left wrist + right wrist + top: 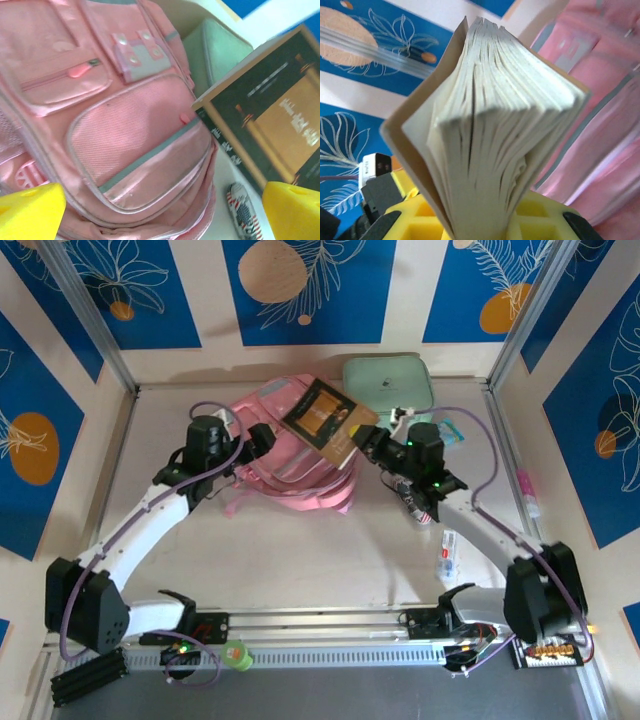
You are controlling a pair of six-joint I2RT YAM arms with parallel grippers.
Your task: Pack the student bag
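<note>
The student bag (pixel 290 465), a soft pink backpack, lies in the middle of the table with its front pockets up (pixel 125 125). My left gripper (pixel 262 437) hovers at the bag's left side, jaws wide open (pixel 160 215) with nothing between the yellow fingertips (pixel 30 210). My right gripper (pixel 372 445) is shut on a book (pixel 330 420) with a dark and gold cover, held tilted over the bag's right part. In the right wrist view the book's fanned page edges (pixel 505 140) rise from between the fingers (pixel 480 222), with the bag (pixel 600 125) behind.
A mint-green zip case (pixel 390 383) lies behind the bag by the back wall. A striped pouch (pixel 415 505) sits on the table under the right arm (pixel 242 210). A small pen-like item (pixel 448 555) and a pink marker (pixel 527 490) lie on the right.
</note>
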